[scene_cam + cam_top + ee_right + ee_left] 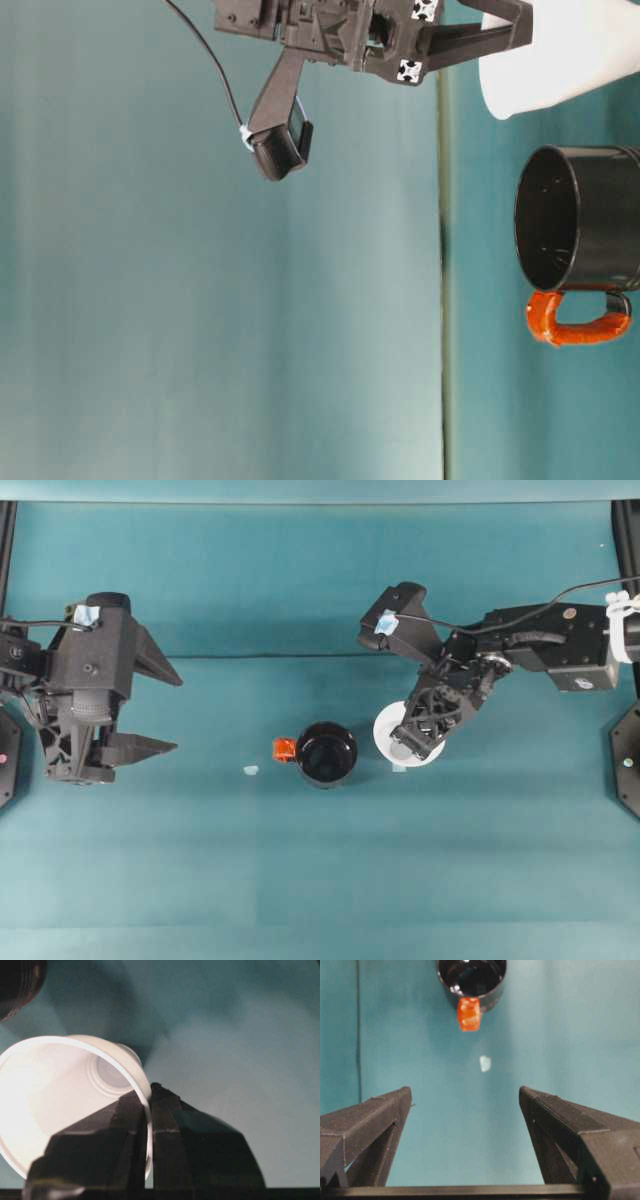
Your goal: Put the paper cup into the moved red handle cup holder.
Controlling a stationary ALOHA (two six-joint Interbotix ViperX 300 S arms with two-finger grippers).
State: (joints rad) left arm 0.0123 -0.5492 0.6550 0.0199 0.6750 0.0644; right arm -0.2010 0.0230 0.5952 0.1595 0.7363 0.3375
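The right gripper (149, 1110) is pinching the thin, crushable rim of the plain white tapered paper cup (392, 724), sitting at three o'clock of the glossy black round holder with the orange-red handle (326, 753); the left gripper (158, 708) is hanging wide open, empty.

Left gripper (465, 1105) spread wide, both black fingers (367, 1122) low in the near foreground, nothing between them. Teal table (570, 1035) below. Far ahead, red handle cup holder (471, 980) upright, glossy black, cut off at frame top, orange-red handle (469, 1013) pointing back toward the gripper. Small pale scrap (485, 1063) on the table just nearer than the handle, slightly right. Faint seam (358, 1030) running near-to-far along the left.
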